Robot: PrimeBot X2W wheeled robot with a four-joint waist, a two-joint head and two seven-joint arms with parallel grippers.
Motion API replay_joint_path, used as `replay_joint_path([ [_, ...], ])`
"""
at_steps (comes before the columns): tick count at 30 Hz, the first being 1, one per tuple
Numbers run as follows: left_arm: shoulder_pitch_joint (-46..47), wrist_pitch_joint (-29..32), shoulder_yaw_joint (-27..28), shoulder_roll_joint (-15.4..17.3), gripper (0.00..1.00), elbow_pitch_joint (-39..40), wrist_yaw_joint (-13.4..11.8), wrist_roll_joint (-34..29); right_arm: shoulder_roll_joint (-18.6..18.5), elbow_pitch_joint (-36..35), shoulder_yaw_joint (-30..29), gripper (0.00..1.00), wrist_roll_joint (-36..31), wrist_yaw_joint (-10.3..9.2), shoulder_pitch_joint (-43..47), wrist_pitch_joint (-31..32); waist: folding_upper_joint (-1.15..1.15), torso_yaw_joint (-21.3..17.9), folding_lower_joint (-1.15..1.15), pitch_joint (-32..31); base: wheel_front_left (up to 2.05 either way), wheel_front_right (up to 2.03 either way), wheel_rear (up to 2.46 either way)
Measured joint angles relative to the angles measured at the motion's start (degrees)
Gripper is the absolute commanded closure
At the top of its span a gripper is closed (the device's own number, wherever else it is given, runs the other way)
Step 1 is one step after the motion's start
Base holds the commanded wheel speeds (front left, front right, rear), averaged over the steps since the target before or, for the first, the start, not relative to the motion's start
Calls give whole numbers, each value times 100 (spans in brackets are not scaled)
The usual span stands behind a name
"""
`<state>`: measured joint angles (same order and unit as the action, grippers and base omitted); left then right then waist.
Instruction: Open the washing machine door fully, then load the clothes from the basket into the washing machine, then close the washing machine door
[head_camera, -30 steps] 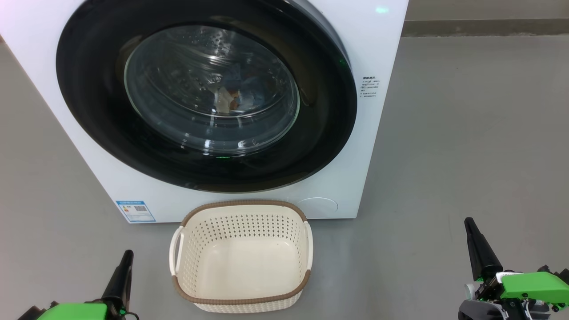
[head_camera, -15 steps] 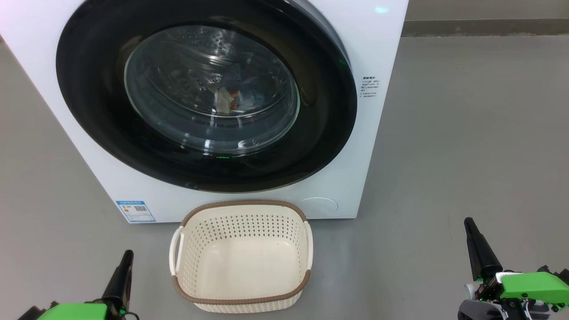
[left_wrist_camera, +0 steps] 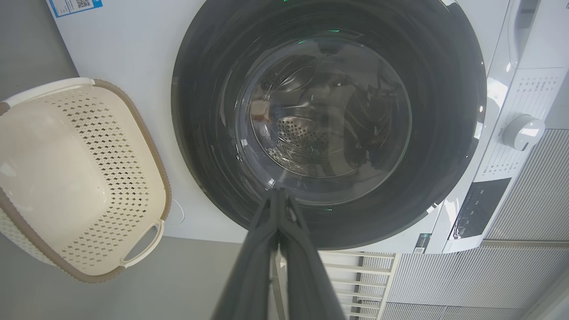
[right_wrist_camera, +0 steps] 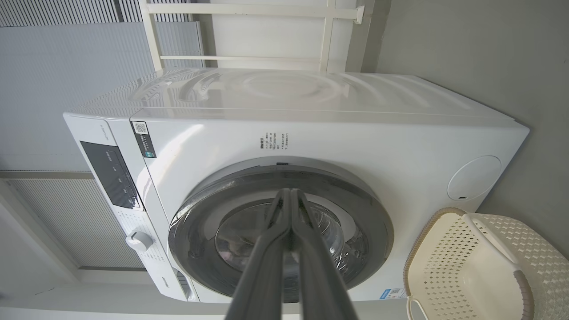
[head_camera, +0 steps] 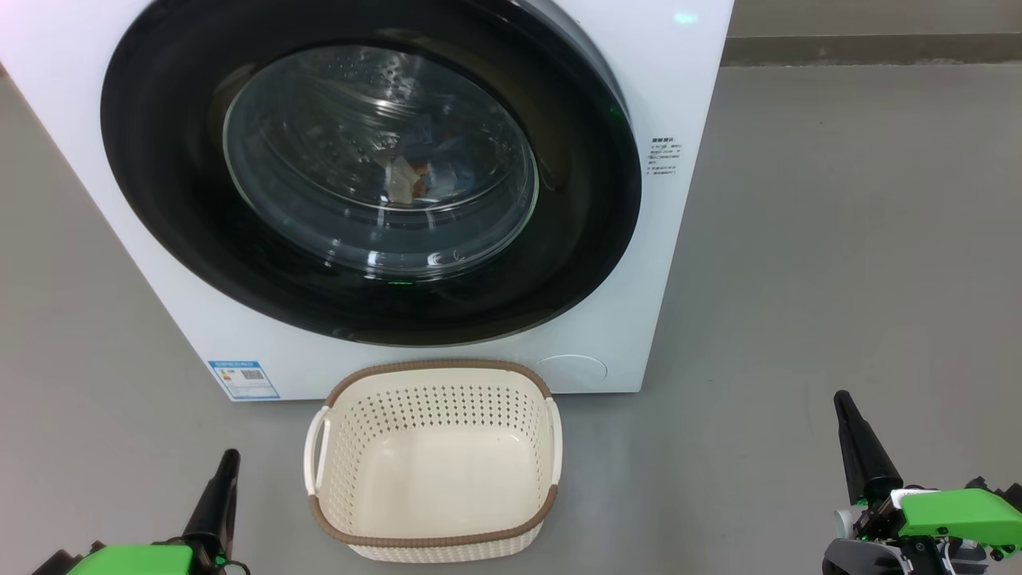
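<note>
Stiff, slick washing machine door (head_camera: 160, 200)
We'd grip its right rim; left tool (head_camera: 227, 467) and right tool (head_camera: 843, 407) closed, empty.

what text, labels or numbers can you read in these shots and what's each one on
No text is legible enough to quote.
Blue label sticker, lower left front of the washing machine: QR code and print, too small.
Grey print block, right of the washing machine door: too small.
Dark QR sticker, upper front corner: too small.
Markings round the dial: blurred.
</note>
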<state>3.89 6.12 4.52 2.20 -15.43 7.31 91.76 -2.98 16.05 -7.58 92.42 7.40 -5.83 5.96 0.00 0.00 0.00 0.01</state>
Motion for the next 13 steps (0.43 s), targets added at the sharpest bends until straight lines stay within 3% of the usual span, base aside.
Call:
replay_joint_path([
  [13,0,0,1,0,100,0,0,0,2,0,-2,100,0,0,0,0,0,0,0,0,0,0,0],
])
